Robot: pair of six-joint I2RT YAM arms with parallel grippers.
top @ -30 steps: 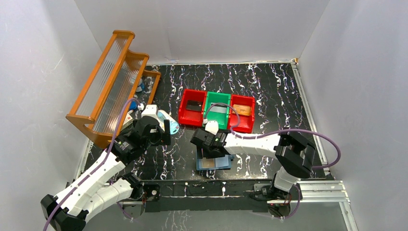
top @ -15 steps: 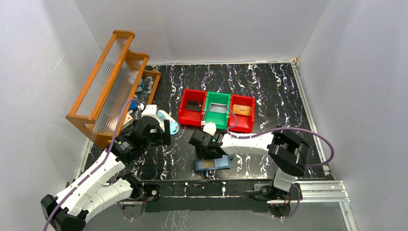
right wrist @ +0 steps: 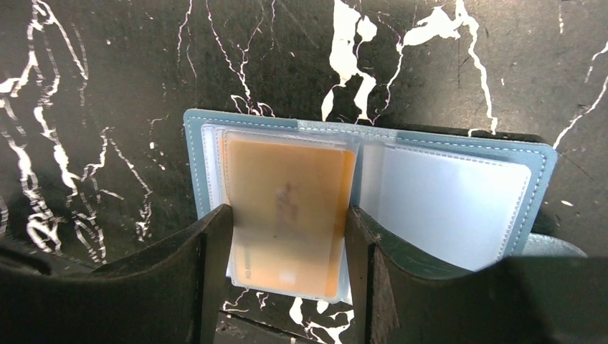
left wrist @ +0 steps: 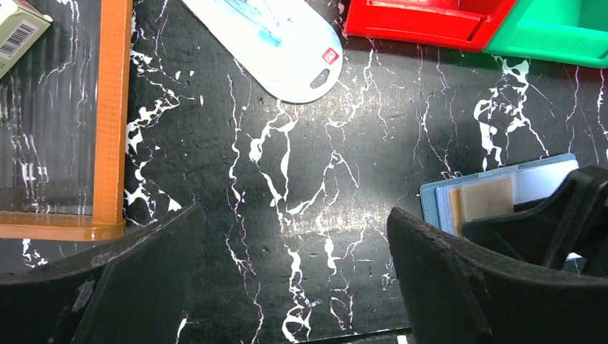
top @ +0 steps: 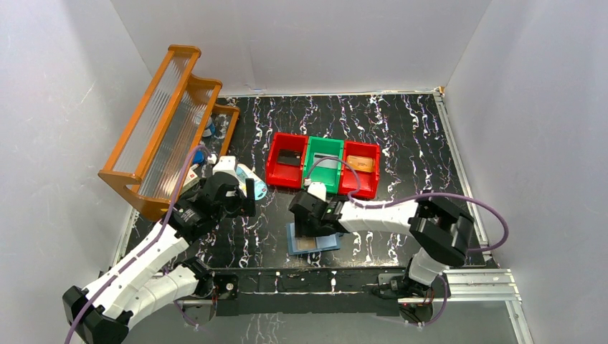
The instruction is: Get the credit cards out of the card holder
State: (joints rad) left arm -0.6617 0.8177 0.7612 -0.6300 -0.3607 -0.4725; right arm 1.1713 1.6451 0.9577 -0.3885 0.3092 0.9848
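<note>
From above, the flat blue card holder [top: 313, 244] is lying open near the black marbled surface's [top: 401, 129] near edge, beneath the right pincer [top: 314, 221] and slightly further left than a second ago

Left wrist: the left pincer [left wrist: 294, 287] is gaping wide and empty, well apart

Right wrist: the jaws have closed on the tan-orange card [right wrist: 287, 179], whose long axis is running along the fingers, and appear to be gripping it

The card holder [top: 328, 244] lies before the bins [top: 324, 140] (a card [right wrist: 287, 208] in its left pocket).
</note>
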